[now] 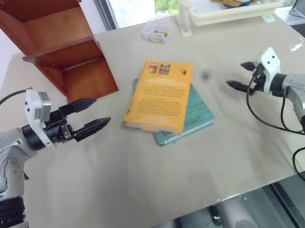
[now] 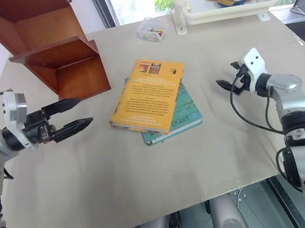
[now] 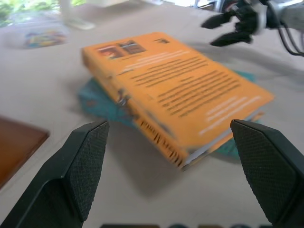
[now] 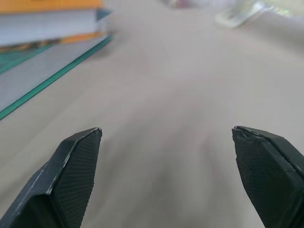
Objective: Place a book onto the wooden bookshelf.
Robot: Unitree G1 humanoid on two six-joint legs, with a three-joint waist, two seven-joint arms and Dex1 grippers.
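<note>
The book (image 1: 159,96) lies flat near the middle of the worktop (image 1: 151,178), resting on a thinner teal-green book (image 1: 195,116) that pokes out beneath its near and right edges. The wooden bookshelf (image 1: 58,42) stands at the far left corner, its lower compartments open toward the books.

Left gripper (image 1: 91,115): fingers apart, empty, pointing at the book's left edge from a short way off. Right gripper (image 1: 242,75): fingers apart, empty, on the opposite side of the books and clear of them. The left wrist view shows the book's spine corner between that gripper's fingers (image 3: 83,166), not yet touched.

Risks, as judged from this layout:
- The book sits flush on the teal-green one, so a finger sliding under may catch both, or push the pair across the worktop instead of lifting one.
- The softcover is thick; a grip at one edge could let it sag or fan open and slip.
- Approach to the shelf is tight beside the side panel; a tilted book could strike a shelf edge.

Hard to make out: the bookshelf is cut off at the top, so its full height is unknown. Cover text is unreadable. Contents of the white basket (image 1: 194,10) and the small clear box (image 1: 157,31) at the far edge are unclear.
</note>
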